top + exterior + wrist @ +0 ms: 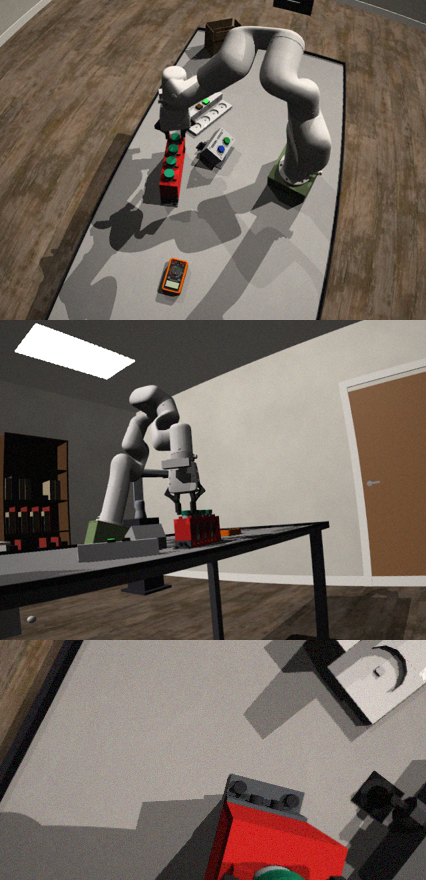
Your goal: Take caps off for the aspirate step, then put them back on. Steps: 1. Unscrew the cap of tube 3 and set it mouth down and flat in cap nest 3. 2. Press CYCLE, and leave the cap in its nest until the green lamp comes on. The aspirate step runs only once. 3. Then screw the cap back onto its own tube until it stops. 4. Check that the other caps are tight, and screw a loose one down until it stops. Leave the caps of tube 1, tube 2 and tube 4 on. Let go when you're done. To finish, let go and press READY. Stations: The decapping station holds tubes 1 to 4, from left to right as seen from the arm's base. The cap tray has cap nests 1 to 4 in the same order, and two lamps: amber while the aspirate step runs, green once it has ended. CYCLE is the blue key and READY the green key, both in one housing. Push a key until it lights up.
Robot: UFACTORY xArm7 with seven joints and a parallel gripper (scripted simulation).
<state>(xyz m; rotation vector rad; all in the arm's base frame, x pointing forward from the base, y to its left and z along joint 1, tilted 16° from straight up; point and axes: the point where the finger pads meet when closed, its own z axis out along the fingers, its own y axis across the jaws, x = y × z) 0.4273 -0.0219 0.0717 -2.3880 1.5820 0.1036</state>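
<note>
The single xArm reaches from its green base block (277, 181) across the grey table (275, 241) and points its gripper (186, 511) straight down over the red decapping station (169, 190). The station holds four tubes in one row, each topped by a green cap, so four caps are seated: the end cap (175, 137) nearest the cap tray, then the second (173, 149), third (170, 161) and fourth (168, 175) along the row.

In the exterior view the two fingers (178, 507) stand partly spread, one on each side of that end cap, at cap height. They grip nothing; whether the pads touch the cap's sides cannot be told. The wrist view shows only a sliver of this cap (274, 874) at the bottom edge, with the red block's end (280, 845) beyond it.

The white cap tray (194, 129) lies just beside the station's far end, at an angle. It carries four round cap nests (213, 111) and two lamps: the green lamp (206, 101) glows and the amber lamp (198, 107) is dark.

One key housing (213, 141) sits between the station and the arm's base, with two keys: the blue CYCLE key (221, 149) and the green READY key (226, 140).

One orange multimeter (174, 276) lies well apart at the near end of the table, and one brown cardboard box (219, 31) stands at the far end.
</note>
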